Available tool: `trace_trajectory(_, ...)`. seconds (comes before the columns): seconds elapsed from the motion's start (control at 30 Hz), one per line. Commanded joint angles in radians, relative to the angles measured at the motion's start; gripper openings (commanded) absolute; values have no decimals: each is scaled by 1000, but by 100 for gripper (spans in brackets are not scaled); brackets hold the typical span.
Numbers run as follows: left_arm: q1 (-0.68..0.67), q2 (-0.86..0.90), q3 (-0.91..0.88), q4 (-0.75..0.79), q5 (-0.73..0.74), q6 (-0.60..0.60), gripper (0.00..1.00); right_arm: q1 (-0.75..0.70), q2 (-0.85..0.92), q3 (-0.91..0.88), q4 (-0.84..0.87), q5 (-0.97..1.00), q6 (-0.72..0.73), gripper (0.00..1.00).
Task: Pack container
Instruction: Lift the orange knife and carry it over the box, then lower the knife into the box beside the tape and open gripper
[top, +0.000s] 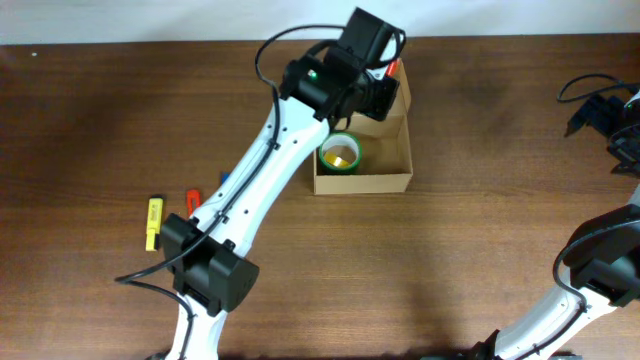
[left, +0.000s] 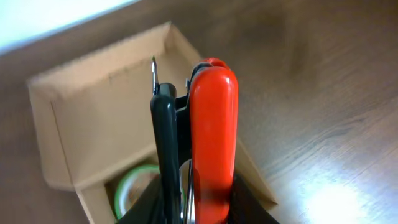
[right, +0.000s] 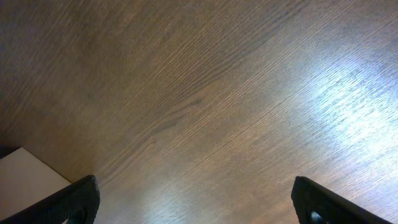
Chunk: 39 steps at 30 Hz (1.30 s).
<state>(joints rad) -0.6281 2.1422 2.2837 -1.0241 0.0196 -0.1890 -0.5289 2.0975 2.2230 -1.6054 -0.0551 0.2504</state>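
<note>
The left fingers (left: 199, 208) are closed on a red and black tool (left: 211, 124). It is gripped at its lower end, and its length runs straight out from the fingers to a thin metal tip. I cannot tell what kind of tool it is.

Just beyond and below that grip lies the open cardboard box (left: 106, 106). Its flap lid (left: 118, 124) stands behind the tool's tip. Nearer the base of the fingers, a green tape roll (left: 134, 186) rests on the box floor.

From above, the left fingers hang over the far, flap side of the box, with the tape roll on the side nearer the arm. The tool's long axis seems to point toward the flap rather than into the open well. A release would probably need the tip brought back over the well, or tilted down into it.

The right fingers (right: 199, 205) are spread wide with nothing between them, over bare table (right: 205, 93), well apart from the box. The left arm is clearly the nearer one.
</note>
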Motion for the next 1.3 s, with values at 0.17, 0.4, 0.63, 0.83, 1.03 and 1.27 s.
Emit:
trace_trajectory(0.17,-6,78,18,-102,-46,-250,2,-1,-10,-6,-9,-17,-7,99)
trace_trajectory(0.4,-9,89,18,-136,-46,-349,2,-1,-10,-6,-11,-17,-7,99)
trace_trajectory(0.63,-36,122,18,-136,-43,-395,1,-1,-10,-6,-11,-18,-7,99)
trace_trajectory(0.83,-52,151,18,-117,-42,-394,2,-1,-10,-6,-11,-18,-6,99)
trace_trajectory(1.03,-63,153,18,-104,-38,-403,1,0,-10,-6,-11,-18,-6,99)
trace_trajectory(1.27,-72,161,18,-84,-34,-426,1,0,-10,-6,-12,-24,-6,99)
